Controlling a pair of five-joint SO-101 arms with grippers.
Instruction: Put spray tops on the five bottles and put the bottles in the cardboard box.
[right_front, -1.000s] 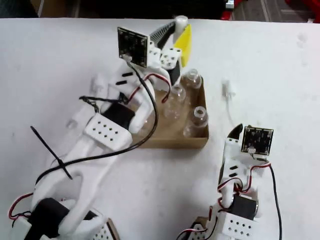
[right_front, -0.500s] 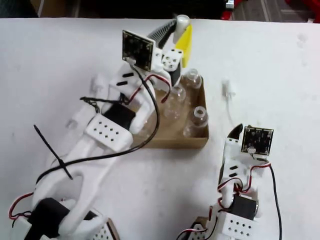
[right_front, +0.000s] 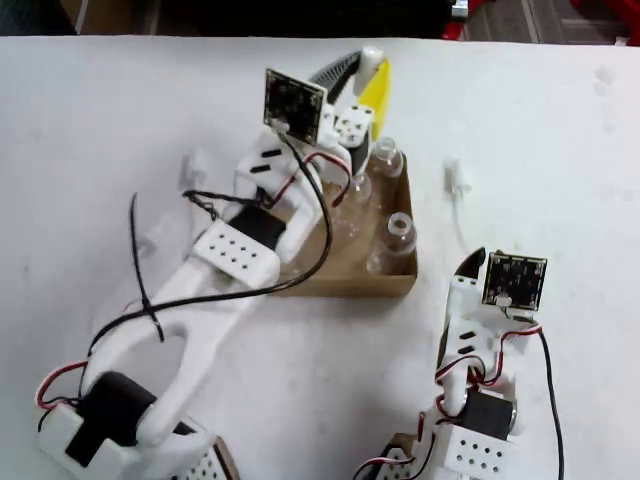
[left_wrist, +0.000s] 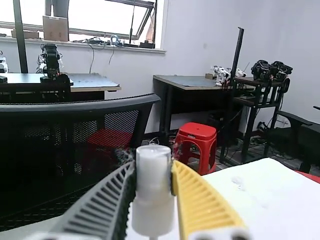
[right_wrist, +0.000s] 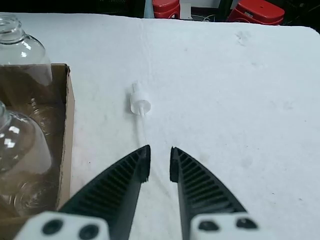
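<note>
My left gripper hangs over the far end of the cardboard box, shut on a white spray top that stands upright between its black and yellow fingers. That held spray top shows close up in the left wrist view. Three clear, uncapped bottles stand in the box. Another spray top with its tube lies on the table right of the box. My right gripper rests just short of this loose spray top, fingers a narrow gap apart and holding nothing.
The left arm's body and cables cover the left part of the box. The box wall and two bottles lie beside my right gripper. White table stretches to the right.
The left arm has swung a little to the right over the box, carrying the spray top with it. The right arm has stayed still.
</note>
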